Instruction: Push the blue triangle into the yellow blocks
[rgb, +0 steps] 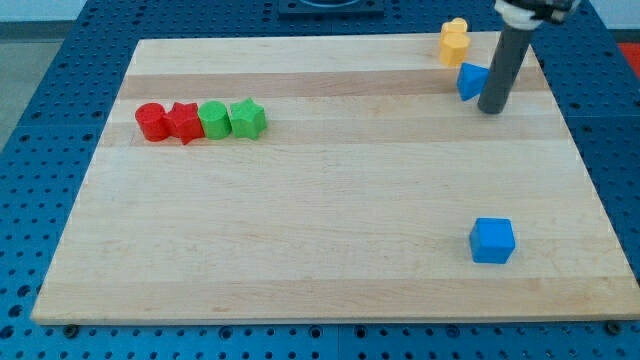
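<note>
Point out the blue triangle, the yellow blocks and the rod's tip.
blue triangle (470, 80): camera view, its visible left face.
yellow blocks (454, 43): camera view, the front block's face.
my tip (491, 109): camera view, the rod's very end.

Our rod hides the right edge of the blue triangle (471, 80), so we can't tell whether my tip (491, 108) touches it. The rod's upper part is cut off by the view's top. The yellow blocks (453, 42) partly overlap; there are two, a hexagonal one in front and a rounded one behind. The board (330, 270) loses its right corner at the view's edge.
</note>
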